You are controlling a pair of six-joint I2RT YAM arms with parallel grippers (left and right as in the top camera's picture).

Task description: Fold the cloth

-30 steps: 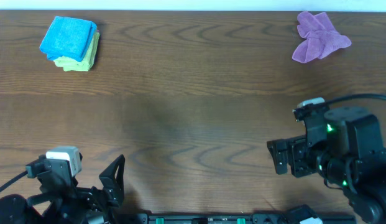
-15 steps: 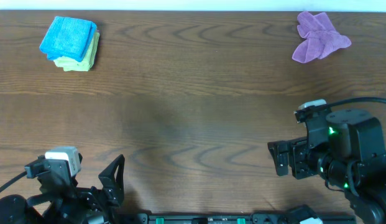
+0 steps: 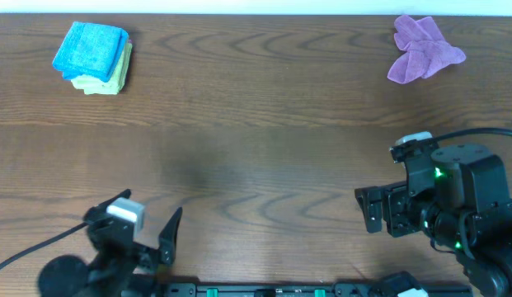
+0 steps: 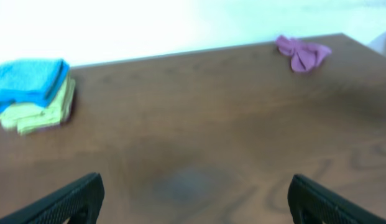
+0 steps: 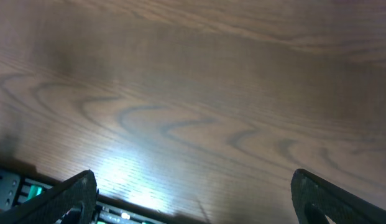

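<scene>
1. The cloth (image 3: 91, 47) was a sky-blue terry piece with a nubby pile. It was folded into a thick, soft-cornered pad. It lay well ahead of the left hand (image 4: 194, 198) and off to its left, and far across the desk (image 3: 256, 124) from the right hand (image 5: 194, 194).
2. It rested on top of a lime-green cloth (image 3: 105, 81), also folded flat. That cloth's layered edges stuck out from under it on the side nearer the left hand.
3. A purple cloth (image 3: 425, 48) lay crumpled into a loose, lobed heap. It was well ahead of the left hand and off to its right, and well apart from the two stacked cloths. It was also well beyond the right hand, and we could not see it in the right wrist view.
4. The desk was dark brown with broad, wavy wood grain. Its surface was smooth enough to throw a bright patch of glare just below the right hand.
5. The left hand's black fingers (image 4: 78, 198) stood spread wide, gripping nothing. We saw only wood grain between them.
6. The right hand was spread just as wide, also empty, over bare wood.
7. A dark rail with small green lights (image 3: 264, 290) ran along the desk edge behind both hands.
</scene>
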